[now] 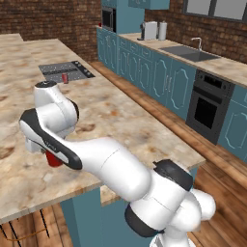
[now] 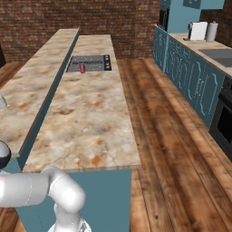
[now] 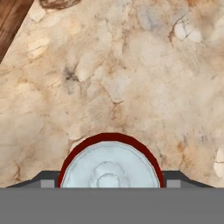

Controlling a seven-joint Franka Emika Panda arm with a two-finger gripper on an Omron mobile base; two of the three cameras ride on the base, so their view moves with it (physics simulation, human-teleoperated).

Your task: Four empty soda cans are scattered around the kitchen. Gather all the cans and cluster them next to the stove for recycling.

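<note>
Looking down the hand view, I see a soda can (image 3: 109, 168) directly under my tool (image 3: 109, 183), its silver domed top and red rim sitting between the two dark fingertips (image 3: 48, 180). The jaws appear closed against the can's sides, so I read this as a grip on it, though I can't confirm firm contact. From the left base view that can (image 1: 54, 159) stands upright on the near part of the table (image 1: 125, 120), half hidden under the wrist. A second can (image 1: 64, 78) already sits next to the stove (image 1: 66, 71) at the far end, well apart from this one. An empty can should be very light, thin-walled and easily dented, with smooth slippery sides, so I'd hold it mid-body, gently. The table is glossy beige marble, flat and hard.
</note>
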